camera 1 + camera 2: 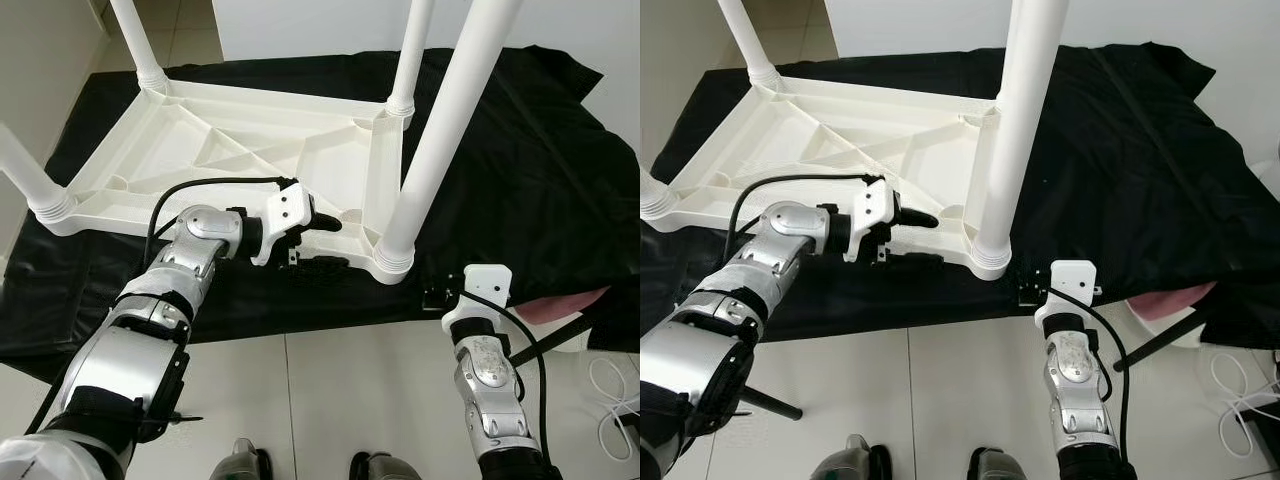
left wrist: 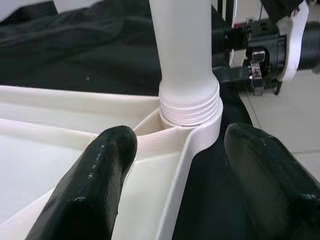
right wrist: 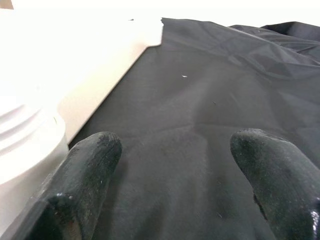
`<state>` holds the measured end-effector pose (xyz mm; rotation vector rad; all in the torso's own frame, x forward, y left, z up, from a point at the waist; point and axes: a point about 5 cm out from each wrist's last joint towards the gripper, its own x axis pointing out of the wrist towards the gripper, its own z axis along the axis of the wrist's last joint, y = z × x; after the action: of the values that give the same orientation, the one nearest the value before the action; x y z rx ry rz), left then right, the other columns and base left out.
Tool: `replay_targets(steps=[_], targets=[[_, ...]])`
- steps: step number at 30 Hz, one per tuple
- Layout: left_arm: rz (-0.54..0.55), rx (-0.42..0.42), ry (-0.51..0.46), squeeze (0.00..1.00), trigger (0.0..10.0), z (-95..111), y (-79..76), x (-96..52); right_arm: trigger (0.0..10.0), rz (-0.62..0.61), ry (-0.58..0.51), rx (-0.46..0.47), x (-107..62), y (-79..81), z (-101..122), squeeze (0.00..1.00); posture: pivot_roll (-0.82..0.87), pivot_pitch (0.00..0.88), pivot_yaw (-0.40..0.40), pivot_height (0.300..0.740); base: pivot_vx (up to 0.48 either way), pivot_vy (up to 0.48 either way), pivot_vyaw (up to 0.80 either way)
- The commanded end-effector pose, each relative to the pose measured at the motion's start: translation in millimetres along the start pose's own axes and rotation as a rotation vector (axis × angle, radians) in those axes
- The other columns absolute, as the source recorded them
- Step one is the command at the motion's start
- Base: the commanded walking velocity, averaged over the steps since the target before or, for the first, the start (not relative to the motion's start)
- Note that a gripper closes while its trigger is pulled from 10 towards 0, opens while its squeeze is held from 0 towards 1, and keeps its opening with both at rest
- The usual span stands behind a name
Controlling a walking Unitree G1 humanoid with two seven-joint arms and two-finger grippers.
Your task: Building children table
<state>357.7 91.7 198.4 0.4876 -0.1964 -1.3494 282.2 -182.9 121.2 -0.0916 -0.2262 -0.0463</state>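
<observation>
On black cloth (image 1: pixel 520 150): upturned white table frame (image 1: pixel 240 150), four legs up. Left gripper (image 1: pixel 315 240) spread astride near rim beside corner leg (image 1: pixel 440 130); right gripper (image 1: pixel 440 297) spread, off frame. Risk: sideways nudge loosening leg, frame sliding on cloth.

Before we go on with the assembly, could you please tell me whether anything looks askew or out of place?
Nothing stands out. The white plastic table lies upside down on the black cloth, its four white legs seated in the corner sockets. The left gripper straddles the rim, fingers open.
</observation>
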Motion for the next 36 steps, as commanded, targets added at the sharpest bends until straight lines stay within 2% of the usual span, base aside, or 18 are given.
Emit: replay_targets(steps=[1, 3, 5, 6, 7, 9, 10, 12, 13, 14, 16, 19, 20, 24, 25, 26, 28, 36], targets=[[0.076, -0.002, 0.004, 0.0, 10.0, -2.3, 1.7, -7.1, 10.0, 0.01, 0.003, 0.026, -0.2, 1.1, 0.6, 0.0, 0.02, 0.094, 0.03, 0.74, 0.0, 0.0, 0.0], [0.179, -0.018, -0.04, 0.0, 10.0, 1.7, 2.6, -15.1, 10.0, 0.045, -0.01, 0.038, -0.5, -0.1, 4.0, 0.0, 0.02, 0.099, 0.022, 0.74, 0.0, 0.0, 0.0], [0.179, -0.018, -0.04, 0.0, 10.0, 1.7, 2.6, -15.1, 10.0, 0.045, -0.01, 0.038, -0.5, -0.1, 4.0, 0.0, 0.02, 0.099, 0.022, 0.74, 0.0, 0.0, 0.0], [0.335, -0.071, -0.082, 0.0, 10.0, 3.0, -1.0, -23.8, 10.0, 0.156, -0.011, 0.097, -3.7, -4.0, 9.7, 0.0, 0.02, 0.102, 0.017, 0.74, 0.0, 0.0, 0.0], [0.335, -0.071, -0.082, 0.0, 10.0, 3.0, -1.0, -23.8, 10.0, 0.156, -0.011, 0.097, -3.7, -4.0, 9.7, 0.0, 0.02, 0.102, 0.017, 0.74, 0.0, 0.0, 0.0], [0.495, -0.069, -0.08, 0.0, 10.0, 1.7, -6.9, -31.7, 10.0, 0.251, 0.0, 0.124, -7.1, -13.4, 14.8, 0.0, 0.02, 0.1, 0.01, 0.74, 0.0, 0.0, 0.0], [0.495, -0.069, -0.08, 0.0, 10.0, 1.7, -6.9, -31.7, 10.0, 0.251, 0.0, 0.124, -7.1, -13.4, 14.8, 0.0, 0.02, 0.1, 0.01, 0.74, 0.0, 0.0, 0.0], [0.575, -0.126, -0.046, 0.0, 10.0, -4.7, -14.9, -37.7, 10.0, 0.361, 0.017, 0.074, -11.1, -21.8, 19.6, 0.0, 0.02, 0.093, 0.0, 0.74, 0.0, 0.0, 0.0], [0.575, -0.126, -0.046, 0.0, 10.0, -4.7, -14.9, -37.7, 10.0, 0.361, 0.017, 0.074, -11.1, -21.8, 19.6, 0.0, 0.02, 0.093, 0.0, 0.74, 0.0, 0.0, 0.0], [0.581, -0.173, -0.029, 0.0, 10.0, -9.1, -19.1, -39.3, 10.0, 0.414, 0.029, 0.049, -12.9, -23.5, 21.0, 0.0, 0.02, 0.093, -0.001, 0.74, 0.0, 0.0, 0.0], [0.583, -0.204, -0.017, 0.0, 10.0, -11.5, -22.2, -40.4, 10.0, 0.448, 0.038, 0.035, -14.2, -24.4, 21.9, 0.0, 0.02, 0.093, -0.001, 0.74, 0.0, 0.0, 0.0], [0.583, -0.204, -0.017, 0.0, 10.0, -11.5, -22.2, -40.4, 10.0, 0.448, 0.038, 0.035, -14.2, -24.4, 21.9, 0.0, 0.02, 0.093, -0.001, 0.74, 0.0, 0.0, 0.0], [0.62, -0.225, -0.011, 0.0, 10.0, -13.3, -25.3, -42.1, 10.0, 0.493, 0.04, 0.023, -14.9, -25.7, 24.7, 0.0, 0.02, 0.087, -0.009, 0.74, 0.0, 0.0, 0.0], [0.655, -0.229, 0.004, 0.0, 10.0, -13.0, -28.9, -43.5, 10.0, 0.549, 0.042, 0.026, -15.6, -25.6, 28.4, 0.0, 0.02, 0.082, -0.019, 0.74, 0.0, 0.0, 0.0], [0.68, -0.222, 0.027, 0.0, 10.0, -14.5, -38.1, -42.3, 10.0, 0.596, 0.036, 0.031, -12.1, -23.7, 32.5, 0.0, 0.02, 0.073, -0.031, 0.74, 0.0, 0.0, 0.0], [0.68, -0.222, 0.027, 0.0, 10.0, -14.5, -38.1, -42.3, 10.0, 0.596, 0.036, 0.031, -12.1, -23.7, 32.5, 0.0, 0.02, 0.073, -0.031, 0.74, 0.0, 0.0, 0.0], [0.699, -0.191, 0.056, 0.0, 10.0, -12.7, -56.2, -38.4, 10.0, 0.67, 0.024, 0.036, -4.9, -19.4, 38.4, 0.0, 0.03, 0.062, -0.041, 0.74, 0.0, 0.0, 0.0], [0.689, -0.251, 0.081, 0.0, 10.0, -13.4, -74.3, -28.5, 10.0, 0.726, 0.02, 0.059, 14.0, -9.6, 40.5, 0.0, 0.04, 0.048, -0.055, 0.74, 0.0, 0.0, 0.0]])
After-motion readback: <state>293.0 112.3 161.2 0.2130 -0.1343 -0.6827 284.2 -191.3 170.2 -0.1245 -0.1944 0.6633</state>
